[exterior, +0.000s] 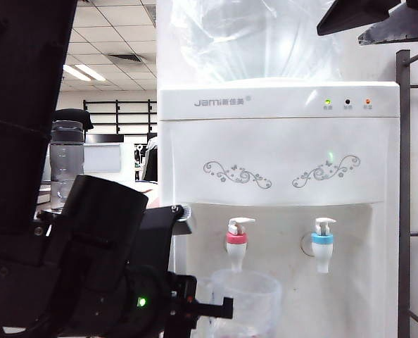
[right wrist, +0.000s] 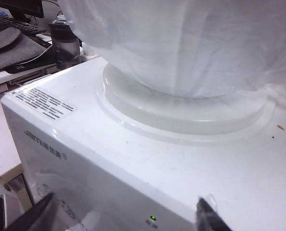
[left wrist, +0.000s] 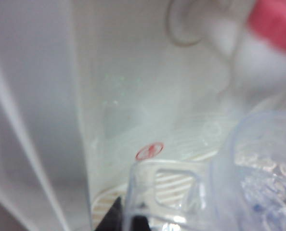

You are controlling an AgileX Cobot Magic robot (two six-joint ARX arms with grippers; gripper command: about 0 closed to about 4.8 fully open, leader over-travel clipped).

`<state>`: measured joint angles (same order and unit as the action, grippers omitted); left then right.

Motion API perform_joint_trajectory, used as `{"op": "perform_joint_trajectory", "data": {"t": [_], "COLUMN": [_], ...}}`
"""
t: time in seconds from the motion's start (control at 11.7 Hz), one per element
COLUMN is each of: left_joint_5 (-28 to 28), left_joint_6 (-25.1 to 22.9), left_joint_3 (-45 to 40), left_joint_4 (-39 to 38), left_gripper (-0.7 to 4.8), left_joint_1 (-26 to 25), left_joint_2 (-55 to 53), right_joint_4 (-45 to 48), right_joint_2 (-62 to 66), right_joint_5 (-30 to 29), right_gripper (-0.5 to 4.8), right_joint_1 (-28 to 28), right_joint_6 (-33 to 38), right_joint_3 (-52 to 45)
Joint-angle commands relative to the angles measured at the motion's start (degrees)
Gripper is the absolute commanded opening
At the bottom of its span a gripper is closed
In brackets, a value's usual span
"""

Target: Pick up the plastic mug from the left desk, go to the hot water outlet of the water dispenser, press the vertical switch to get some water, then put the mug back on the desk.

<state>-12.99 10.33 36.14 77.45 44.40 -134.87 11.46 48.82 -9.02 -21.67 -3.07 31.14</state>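
Nearest us, the left tool (left wrist: 128, 219) is clamped on the clear loop handle of the plastic mug (exterior: 245, 299), which hangs just below the hot water outlet (exterior: 237, 243) of the water dispenser (exterior: 279, 141). We judge the mug light, stiff and slippery; the handle is the right hold, though water will add weight and tip it. We cannot tell whether it holds water yet. Farther up, the right tool (right wrist: 128, 216) hovers wide open and empty above the dispenser's top, beside the big bottle (right wrist: 181, 43).
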Motion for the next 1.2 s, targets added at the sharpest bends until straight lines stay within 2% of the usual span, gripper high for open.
{"op": "perform_joint_trajectory", "data": {"t": [0.09, 0.34, 0.77, 1.2], "left_joint_5": [-0.8, -0.7, -0.7, -0.7], "left_joint_6": [0.7, 0.7, 0.7, 0.6], "left_joint_3": [0.2, 0.3, 1.9, 7.2], "left_joint_4": [-1.3, -4.3, -3.5, -1.5], "left_gripper": [-0.05, -0.05, -0.05, -0.05], "left_joint_1": [-0.2, -0.2, -1.6, -2.0], "left_joint_2": [0.5, 0.5, 0.5, 0.5], "right_joint_4": [0.7, 0.7, 0.7, 0.7], "right_joint_2": [-0.1, -0.1, -0.1, -0.1], "right_joint_5": [0.0, 0.0, 0.0, 0.0], "right_gripper": [3.73, 3.73, 3.73, 3.73], "right_joint_1": [0.0, 0.0, 0.0, 0.0], "right_joint_6": [-0.2, -0.2, -0.2, -0.2], "right_joint_3": [0.2, 0.2, 0.2, 0.2]}}
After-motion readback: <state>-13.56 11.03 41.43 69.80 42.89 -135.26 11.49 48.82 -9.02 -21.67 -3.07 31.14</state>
